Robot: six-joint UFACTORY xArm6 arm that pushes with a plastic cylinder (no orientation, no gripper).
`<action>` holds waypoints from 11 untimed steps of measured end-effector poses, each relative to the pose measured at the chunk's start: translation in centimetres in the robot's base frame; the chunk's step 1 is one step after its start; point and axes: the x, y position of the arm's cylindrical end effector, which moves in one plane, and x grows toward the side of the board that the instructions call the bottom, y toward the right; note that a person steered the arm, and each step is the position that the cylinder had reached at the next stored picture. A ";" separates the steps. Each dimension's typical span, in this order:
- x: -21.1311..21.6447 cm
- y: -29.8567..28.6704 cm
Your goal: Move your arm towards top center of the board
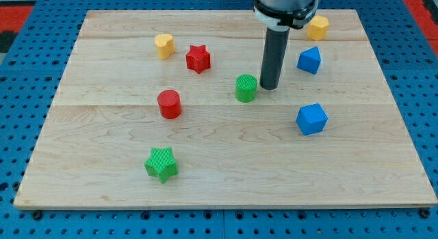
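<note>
My rod comes down from the view's top, and my tip rests on the wooden board just right of the green cylinder, almost touching it. The red star and the yellow heart-shaped block lie up and to the left of the tip. The blue triangular block lies to the tip's upper right, and the yellow hexagon block sits near the top edge, partly beside the arm's body.
A red cylinder stands left of centre. A blue cube lies at the right. A green star lies at the lower left. A blue perforated table surrounds the board.
</note>
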 end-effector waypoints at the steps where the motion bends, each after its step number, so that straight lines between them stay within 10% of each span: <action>1: -2.0 2.9; 3: -3.5 -8.9; 11: -5.9 -7.5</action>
